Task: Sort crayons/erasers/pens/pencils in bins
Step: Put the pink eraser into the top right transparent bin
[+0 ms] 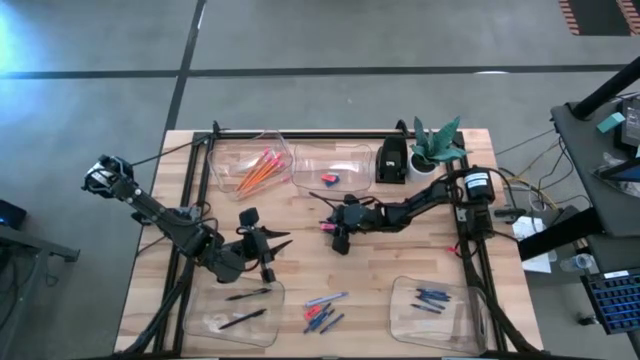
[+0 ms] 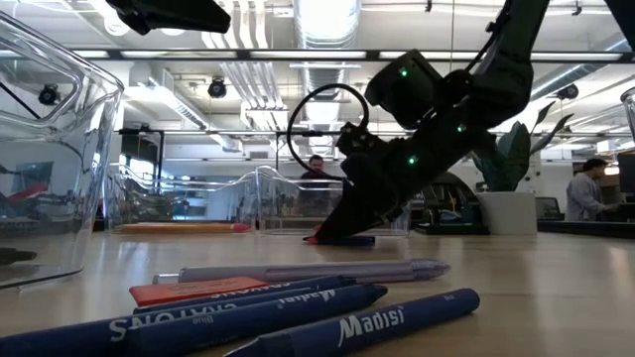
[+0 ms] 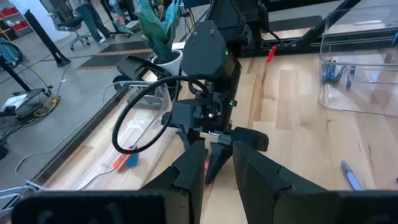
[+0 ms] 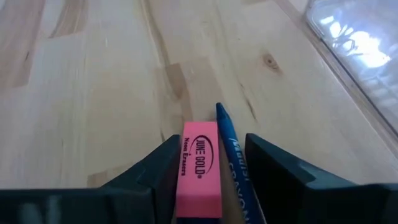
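Sorting looks partway done, I'd say; pencils (image 1: 258, 167) lie in the far-left bin (image 1: 232, 150), an eraser (image 1: 329, 179) in the bin next to it (image 1: 350, 152), pens (image 1: 243, 320) in the near-left bin (image 1: 205, 322), crayons (image 1: 431, 297) in the near-right bin (image 1: 408, 325); a loose heap (image 1: 322, 311) of crayons, a pen and a flat red eraser waits on the worktop (image 1: 300, 245) betw. the two near bins.

Right gripper (image 4: 208, 171) is down at mid-worktop, fingers apart either side of a pink eraser (image 4: 199, 168) w/ a blue crayon (image 4: 233, 152) lying just beside it in the same gap; not clamped yet, and it could catch both.

Left gripper (image 1: 268, 250) hovers near the pen bin, fingers apart, holding nothing.

Black box (image 1: 391, 160) and potted plant (image 1: 435, 145) stand at the far edge, clear of the work; people beyond the worktop.
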